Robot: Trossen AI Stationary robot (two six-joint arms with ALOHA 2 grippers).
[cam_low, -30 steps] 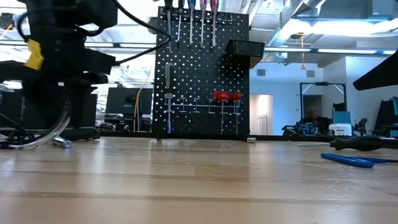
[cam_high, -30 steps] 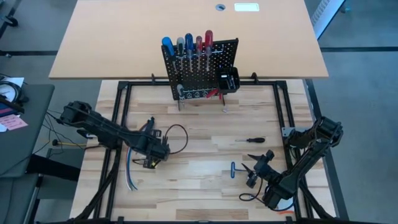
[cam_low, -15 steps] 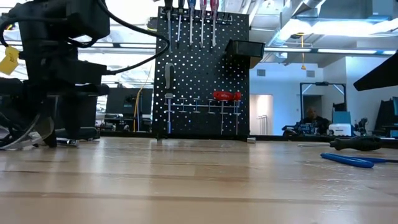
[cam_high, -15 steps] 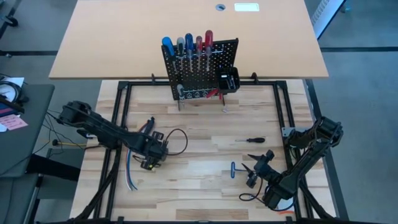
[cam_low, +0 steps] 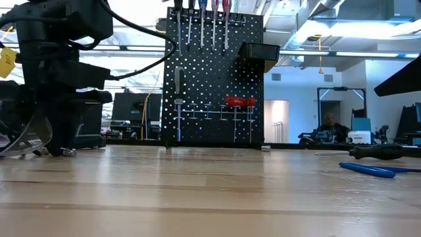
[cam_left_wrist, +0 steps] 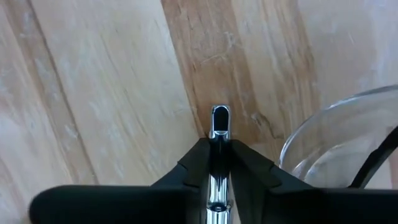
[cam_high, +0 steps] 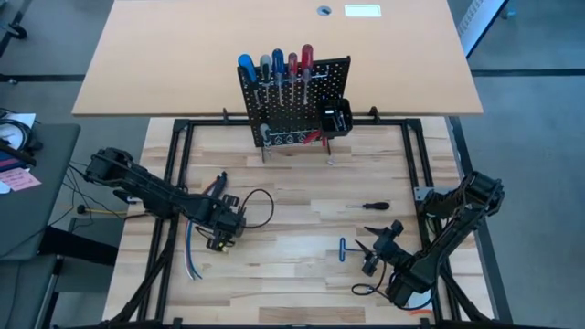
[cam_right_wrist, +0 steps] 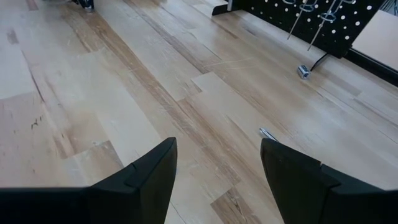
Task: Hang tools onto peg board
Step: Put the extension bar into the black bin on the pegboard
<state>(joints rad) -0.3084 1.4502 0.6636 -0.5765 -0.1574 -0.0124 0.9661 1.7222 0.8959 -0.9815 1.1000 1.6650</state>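
The black peg board stands upright at the table's far middle, with screwdrivers hanging along its top and red pliers lower down. My left gripper stands at the table's left, pointing down, shut on a small chrome bit. My right gripper waits open at the near right, beside a blue T-handled key. A black screwdriver lies on the wood behind it. My left gripper pinches the chrome bit between its two fingers, coming steeply from above. The bit's free end pokes out past the fingertips. In the low view the bit is down at the table top.
A clear curved piece and looping cables are beside the left gripper. A small metal piece lies in front of the peg board's foot. Black frame rails edge the wooden table; a tan tabletop lies behind.
My left gripper has sunk to the table top and turned a little. Its fingers have shut on the small chrome bit, which has stayed on the wood.
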